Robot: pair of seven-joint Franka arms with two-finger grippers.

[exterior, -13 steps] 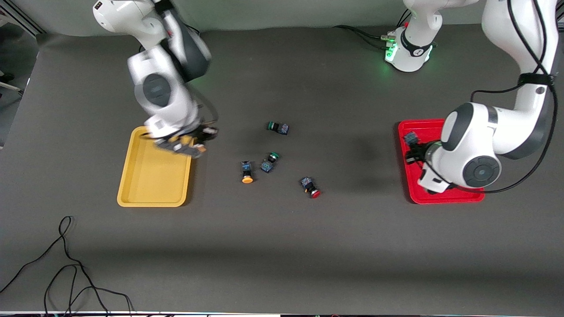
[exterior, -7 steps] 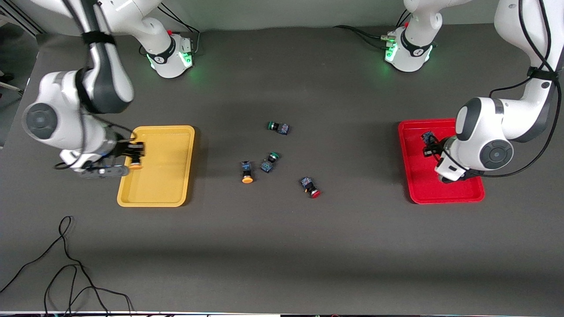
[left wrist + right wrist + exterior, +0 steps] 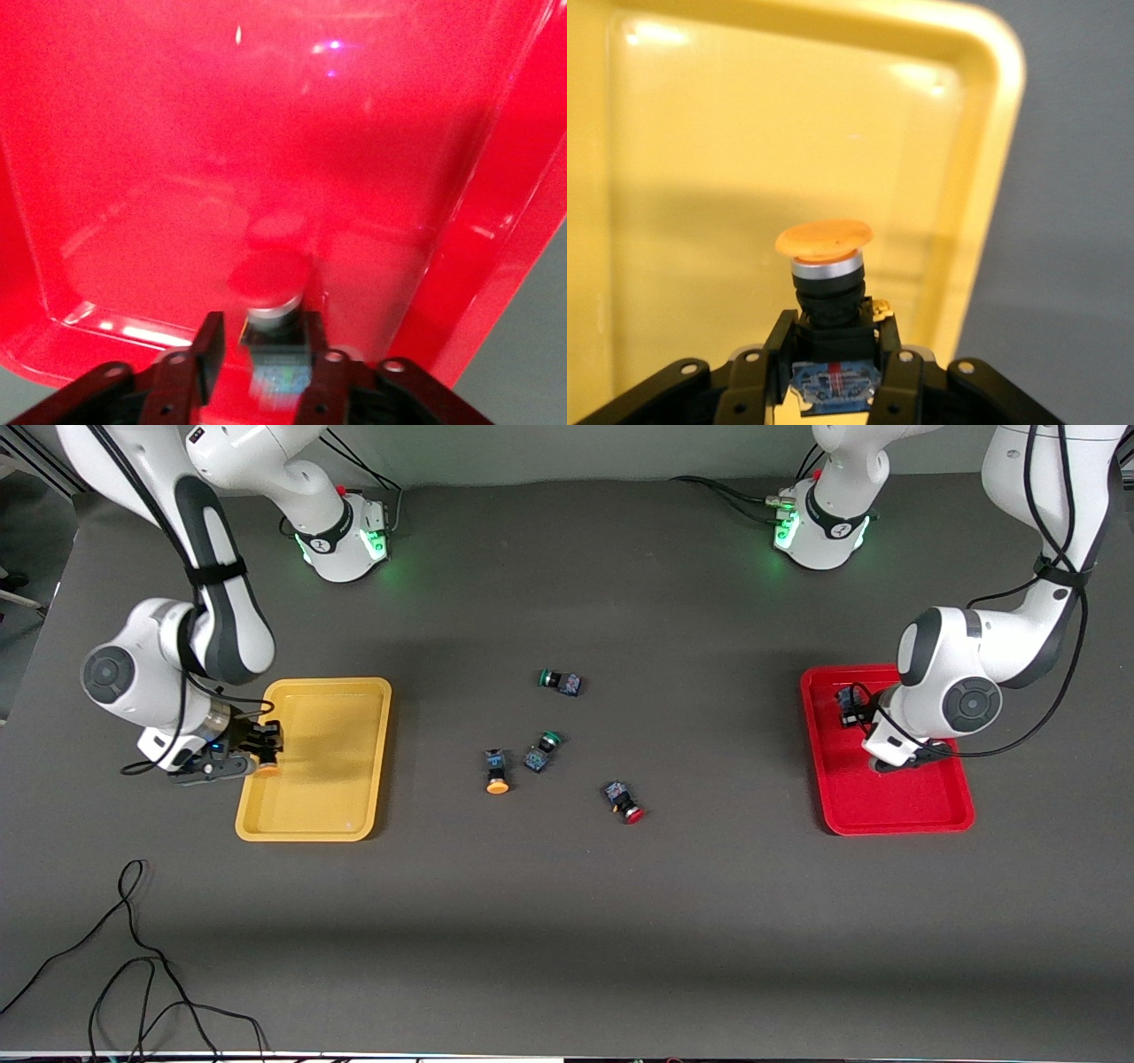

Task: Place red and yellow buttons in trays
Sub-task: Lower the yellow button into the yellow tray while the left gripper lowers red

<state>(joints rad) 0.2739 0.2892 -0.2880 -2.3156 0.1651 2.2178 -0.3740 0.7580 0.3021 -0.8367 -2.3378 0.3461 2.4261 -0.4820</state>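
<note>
Front view: step in hand looks like the drop-off, both arms at once. Right pincer (image 3: 266,751) low over the yellow tray (image 3: 319,684), at its edge toward the right arm's end of the desk (image 3: 567,921), clamped on a yellow-cap button (image 3: 268,760). Left pincer (image 3: 852,707) low over the red tray (image 3: 886,824), near the corner toward the bases, with a red-cap button (image 3: 849,698) between its jaws. Still loose mid-desk: one yellow btn (image 3: 496,771), one red btn (image 3: 624,801), plus two green-cap switches (image 3: 560,682) (image 3: 541,750), not part of the job. So approx. half done once these two land. Left wrist view: jaws a little apart, gap showing on one side of the dark body, so not clamped; round red cap pointing at the tray floor, close to it, silver collar under the cap, body smeared. Right wrist view: jaws tight on the blue-black blocky body; flat orange-yellow cap on a chrome ring and black neck, held out over the tray floor near one long rim. Next, prob.: open right jaws so the btn lands inside the rim, lift both pincers clear, then go for the loose pair w/o nudging the green ones close by.
</note>
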